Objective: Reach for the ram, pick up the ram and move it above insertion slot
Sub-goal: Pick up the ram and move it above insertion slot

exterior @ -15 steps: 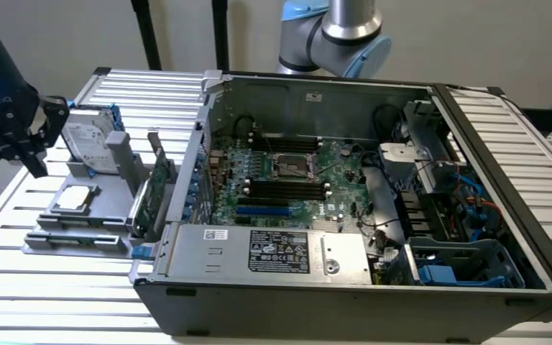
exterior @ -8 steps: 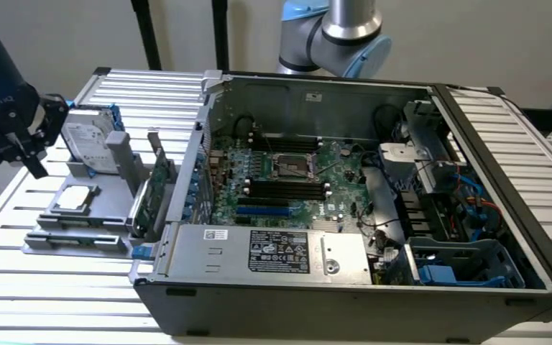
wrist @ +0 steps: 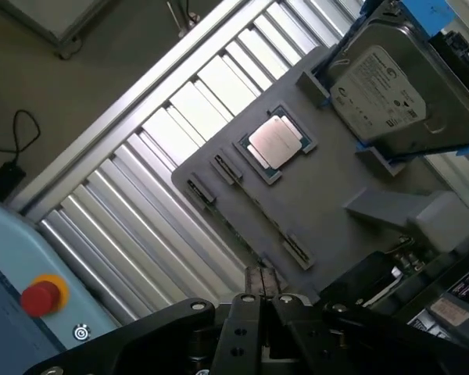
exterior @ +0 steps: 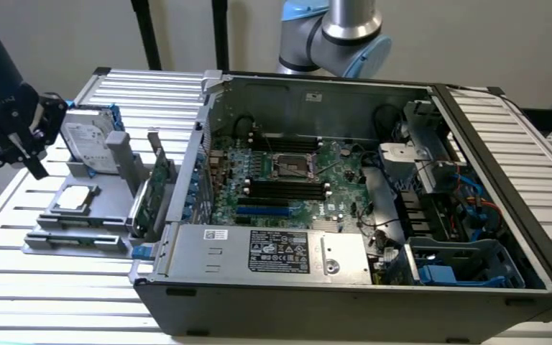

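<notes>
One black gripper (exterior: 19, 165) hangs at the exterior view's left end of the slatted desk (exterior: 26, 295), over the outer edge of the grey holder tray (exterior: 103, 215). In the wrist view its fingers (wrist: 246, 301) sit drawn together, with nothing seen between them. The ram (exterior: 77, 241) looks to be the thin strip standing on edge in the long slot along the tray's front rim, apart from the gripper; I cannot make it out more surely. A hard drive (exterior: 89, 140) stands at the tray's back and a processor chip (exterior: 75, 198) lies flat mid-tray. A green expansion card (exterior: 152, 194) stands upright just beside the open computer case (exterior: 353, 305). The insertion slot (exterior: 286, 188) lies on the board inside the case, well apart from the gripper, beyond the card and the case wall. Bare slats stretch in front of the tray.
</notes>
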